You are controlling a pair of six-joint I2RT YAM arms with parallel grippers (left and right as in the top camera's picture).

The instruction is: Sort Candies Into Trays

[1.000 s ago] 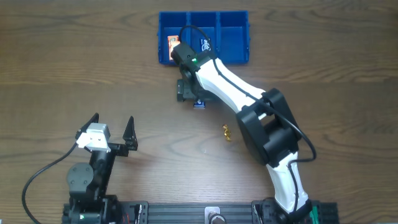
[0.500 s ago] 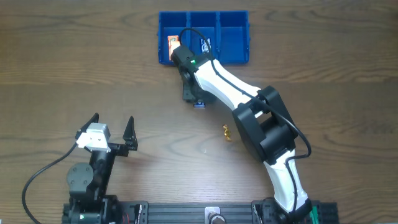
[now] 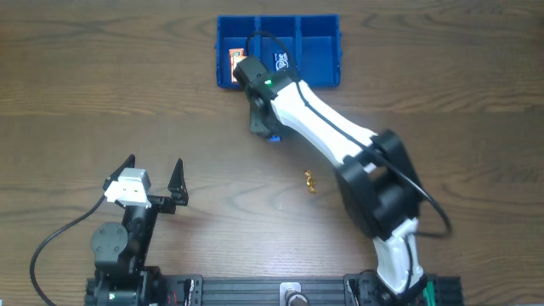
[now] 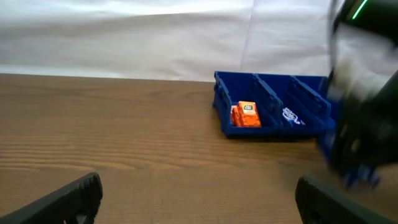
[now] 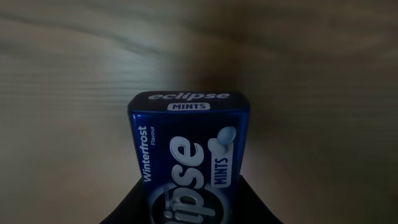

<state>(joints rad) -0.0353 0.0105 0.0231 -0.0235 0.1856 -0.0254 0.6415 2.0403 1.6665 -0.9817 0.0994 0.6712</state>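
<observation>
R jaws grasp 1 mint tin | L jaws released | 1 gold candy

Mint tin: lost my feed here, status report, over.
Right end effector shut on mint tin, near blue tray. Left end effector open, far from tray. Gold candy on table, not in the way.

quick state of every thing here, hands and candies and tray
right hand, shut on mint tin
left hand, open, holding nothing
gold candy, loose on table
blue tray, right compartment empty
orange candy, in tray's left compartment
blue candy, in tray's middle compartment
</observation>
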